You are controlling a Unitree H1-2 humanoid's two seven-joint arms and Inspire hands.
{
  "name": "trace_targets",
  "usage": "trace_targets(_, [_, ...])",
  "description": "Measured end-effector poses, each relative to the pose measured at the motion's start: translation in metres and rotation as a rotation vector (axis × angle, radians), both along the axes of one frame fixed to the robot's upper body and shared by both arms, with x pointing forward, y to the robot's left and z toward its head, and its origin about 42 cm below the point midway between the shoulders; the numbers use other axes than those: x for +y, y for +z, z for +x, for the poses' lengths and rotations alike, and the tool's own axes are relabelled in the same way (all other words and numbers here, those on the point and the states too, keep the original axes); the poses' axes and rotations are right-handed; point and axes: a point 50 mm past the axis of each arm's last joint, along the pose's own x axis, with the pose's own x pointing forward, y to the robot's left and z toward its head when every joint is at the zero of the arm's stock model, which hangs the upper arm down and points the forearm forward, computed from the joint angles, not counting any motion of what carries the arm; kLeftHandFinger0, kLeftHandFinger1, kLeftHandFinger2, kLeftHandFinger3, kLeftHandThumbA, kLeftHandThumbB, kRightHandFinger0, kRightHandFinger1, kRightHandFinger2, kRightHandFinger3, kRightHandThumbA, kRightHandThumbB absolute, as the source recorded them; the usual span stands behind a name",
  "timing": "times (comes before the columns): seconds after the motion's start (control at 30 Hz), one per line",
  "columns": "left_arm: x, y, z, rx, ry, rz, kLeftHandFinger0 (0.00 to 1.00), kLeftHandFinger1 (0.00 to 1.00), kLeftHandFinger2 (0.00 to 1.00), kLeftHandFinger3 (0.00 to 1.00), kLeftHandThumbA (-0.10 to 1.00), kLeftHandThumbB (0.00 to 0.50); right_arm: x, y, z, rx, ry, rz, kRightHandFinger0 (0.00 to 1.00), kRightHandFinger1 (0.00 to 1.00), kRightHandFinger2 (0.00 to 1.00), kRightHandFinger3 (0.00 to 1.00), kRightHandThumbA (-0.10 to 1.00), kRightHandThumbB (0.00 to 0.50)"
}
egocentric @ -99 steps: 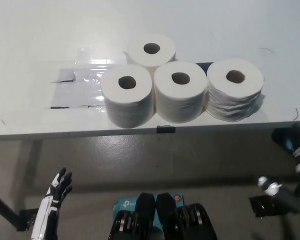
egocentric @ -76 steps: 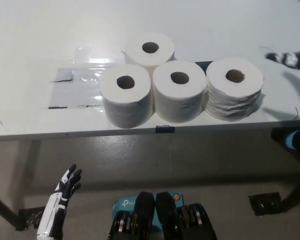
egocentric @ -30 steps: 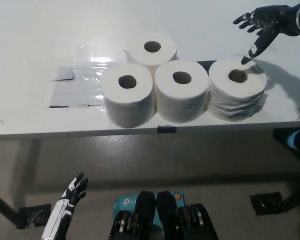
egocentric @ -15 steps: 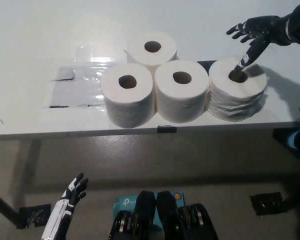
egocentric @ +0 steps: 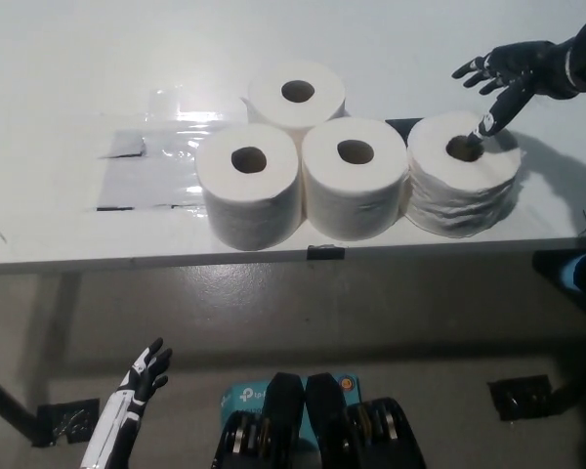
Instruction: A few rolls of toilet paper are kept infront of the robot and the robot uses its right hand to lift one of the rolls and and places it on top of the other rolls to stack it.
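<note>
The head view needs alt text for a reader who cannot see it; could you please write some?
The black right hand, fingers spread, reaches down with one finger at the core hole of the rightmost toilet paper roll. Three more rolls stand left of it near the white table's front edge. The white left hand hangs open below the table.

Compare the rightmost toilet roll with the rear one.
The rightmost roll sits at the front row's right end, with the right hand reaching its core; the rear roll stands behind, untouched. The rightmost roll's side looks ridged, the rear roll's smoother. Both are white and upright.
</note>
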Motion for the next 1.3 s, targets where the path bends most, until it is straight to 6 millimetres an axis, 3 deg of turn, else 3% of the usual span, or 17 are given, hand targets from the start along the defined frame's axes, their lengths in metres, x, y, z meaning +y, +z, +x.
trace_targets(0.13, [0.0, 0.0, -0.001, 0.001, 0.0, 0.0, 1.0, 1.0, 1.0, 1.0, 1.0, 0.23, -0.001, -0.003, 0.0, 0.01, -0.004, 0.003, 1.0, 1.0, 1.0, 1.0, 0.91, 0.351])
trace_targets(0.2, [0.0, 0.0, -0.001, 0.001, 0.0, 0.0, 1.0, 1.0, 1.0, 1.0, 1.0, 0.223, 0.0, -0.004, 0.0, 0.009, 0.003, 0.0, 1.0, 1.0, 1.0, 1.0, 0.93, 0.325])
trace_targets(0.27, [0.0, 0.0, -0.001, 0.0, 0.0, 0.0, 1.0, 1.0, 1.0, 1.0, 1.0, 0.222, 0.002, -0.006, 0.0, 0.012, 0.012, -0.003, 1.0, 1.0, 1.0, 1.0, 0.97, 0.262])
trace_targets(0.33, [0.0, 0.0, -0.001, 0.0, 0.0, 0.0, 1.0, 1.0, 1.0, 1.0, 1.0, 0.223, 0.004, -0.011, 0.0, 0.019, 0.031, -0.005, 1.0, 1.0, 1.0, 1.0, 0.95, 0.254])
trace_targets(0.47, [0.0, 0.0, -0.001, -0.001, 0.0, -0.002, 1.0, 1.0, 1.0, 1.0, 1.0, 0.22, 0.009, -0.02, 0.0, 0.033, 0.06, -0.002, 1.0, 1.0, 1.0, 1.0, 0.86, 0.276])
trace_targets(0.53, [0.0, 0.0, -0.001, -0.001, 0.0, -0.002, 1.0, 1.0, 1.0, 1.0, 1.0, 0.217, 0.01, -0.023, 0.0, 0.039, 0.063, -0.001, 1.0, 1.0, 1.0, 1.0, 0.91, 0.296])
trace_targets(0.7, [0.0, 0.0, -0.001, 0.0, 0.0, -0.003, 1.0, 1.0, 1.0, 1.0, 1.0, 0.22, 0.016, -0.028, 0.0, 0.048, 0.075, -0.014, 1.0, 1.0, 1.0, 1.0, 0.89, 0.322])
trace_targets(1.0, [0.0, 0.0, -0.002, 0.001, -0.002, -0.003, 1.0, 1.0, 1.0, 1.0, 1.0, 0.205, 0.02, -0.036, 0.0, 0.062, 0.073, -0.083, 1.0, 1.0, 1.0, 1.0, 0.88, 0.31])
trace_targets(1.2, [-0.001, 0.0, -0.002, 0.001, -0.002, -0.003, 1.0, 1.0, 1.0, 1.0, 1.0, 0.21, 0.021, -0.036, 0.001, 0.063, 0.057, -0.172, 1.0, 1.0, 1.0, 1.0, 0.71, 0.338])
trace_targets(1.23, [-0.001, 0.0, -0.002, 0.001, -0.003, -0.003, 1.0, 1.0, 1.0, 1.0, 1.0, 0.21, 0.021, -0.037, 0.001, 0.063, 0.053, -0.198, 0.93, 1.0, 1.0, 1.0, 0.69, 0.341])
trace_targets(1.27, [-0.001, 0.0, -0.002, 0.001, -0.003, -0.004, 1.0, 1.0, 1.0, 1.0, 1.0, 0.203, 0.022, -0.037, 0.001, 0.06, 0.049, -0.222, 0.47, 0.65, 0.81, 0.93, 0.65, 0.339])
trace_targets(1.3, [-0.001, 0.0, -0.002, 0.001, -0.003, -0.004, 1.0, 1.0, 1.0, 1.0, 1.0, 0.202, 0.022, -0.038, 0.001, 0.057, 0.046, -0.236, 0.22, 0.43, 0.61, 0.8, 0.64, 0.309])
